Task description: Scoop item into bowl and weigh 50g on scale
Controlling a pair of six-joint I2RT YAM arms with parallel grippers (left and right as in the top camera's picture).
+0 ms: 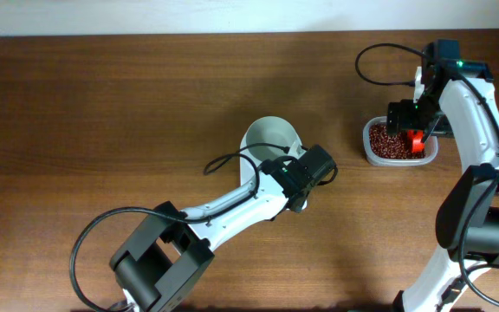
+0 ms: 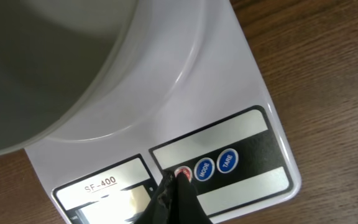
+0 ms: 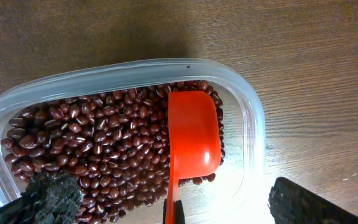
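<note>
Left fingers (image 2: 173, 200): pinched together, tip on the red button (image 2: 183, 175) of the scale (image 2: 241, 93), mid-worktop.
Bowl (image 2: 55, 62): white, empty, seated on the scale.
Step, as I judge it: waking or zeroing the scale; scooping not begun.
Beans (image 3: 104, 143): small, glossy, red-brown, heaped in a clear tub (image 3: 248, 118) near the right edge.
Scoop (image 3: 192, 134): red, lying on them.
Right fingers (image 3: 51, 196): wide, straddling its handle; next they must close on it.

Left fingers (image 2: 178, 200) together; right fingers (image 3: 51, 198) wide apart.
</note>
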